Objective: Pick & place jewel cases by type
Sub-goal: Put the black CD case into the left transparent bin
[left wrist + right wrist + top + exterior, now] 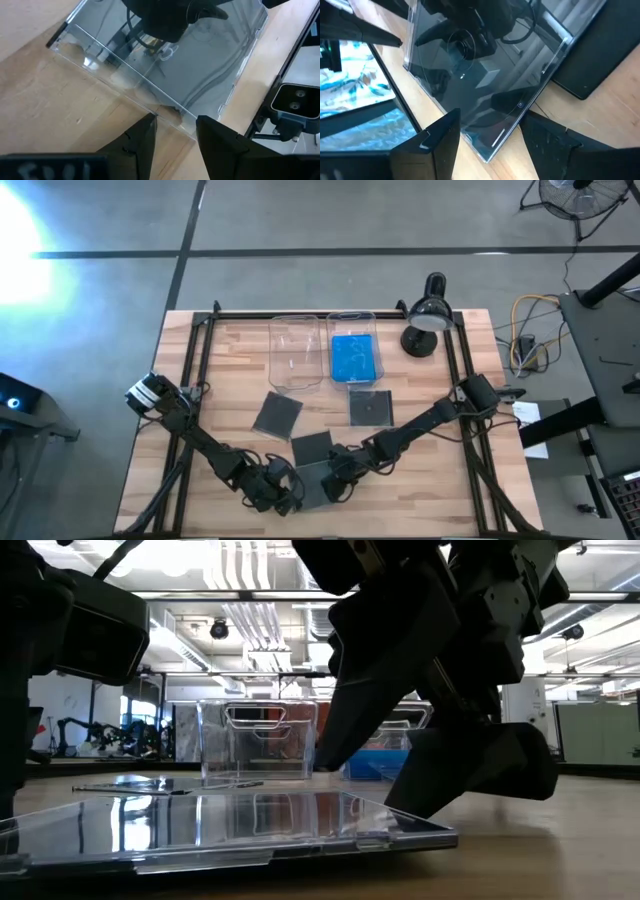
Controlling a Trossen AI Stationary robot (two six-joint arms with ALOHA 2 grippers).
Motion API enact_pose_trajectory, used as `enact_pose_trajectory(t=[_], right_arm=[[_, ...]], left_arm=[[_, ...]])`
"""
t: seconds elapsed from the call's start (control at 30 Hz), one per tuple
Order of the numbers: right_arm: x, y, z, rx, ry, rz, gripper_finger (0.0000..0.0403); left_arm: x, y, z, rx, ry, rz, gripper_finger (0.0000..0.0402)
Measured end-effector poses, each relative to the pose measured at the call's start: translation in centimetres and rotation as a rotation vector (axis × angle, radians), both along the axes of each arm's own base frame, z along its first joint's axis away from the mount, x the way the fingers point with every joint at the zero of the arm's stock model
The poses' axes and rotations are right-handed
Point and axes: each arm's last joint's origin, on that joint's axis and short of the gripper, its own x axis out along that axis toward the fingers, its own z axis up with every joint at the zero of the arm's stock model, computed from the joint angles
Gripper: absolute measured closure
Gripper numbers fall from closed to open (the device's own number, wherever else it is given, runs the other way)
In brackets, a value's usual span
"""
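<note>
Left end effector (283, 502) low at the tabletop's (450, 480) near edge, fingers (140, 145) spread narrowly at the edge of a dark jewel case (316, 485), not closed on it. That case flat on the wood, between both arms. Three more dark cases (277, 415) lying nearer the middle. Blue case (353, 357) inside the right clear bin (350, 320); left bin (295, 352) beside it. Right end effector (333, 488) over the same near case, fingers (432, 142) wide, straddling its corner.
</note>
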Motion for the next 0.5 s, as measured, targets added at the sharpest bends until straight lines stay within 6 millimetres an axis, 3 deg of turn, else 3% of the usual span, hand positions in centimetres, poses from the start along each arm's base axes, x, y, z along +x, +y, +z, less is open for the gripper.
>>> enact_pose_trajectory(t=[0.33,0.5], right_arm=[[0.3,-0.5,1.2,-0.065,-0.075,-0.032,0.0199],[0.4,-0.2,2.2,0.016,-0.084,-0.002,0.0199]], left_arm=[[-0.4,0.1,-0.4,0.041,0.010,-0.050,0.0273],[-0.6,0.3,-0.7,0.097,0.004,-0.118,0.0273]])
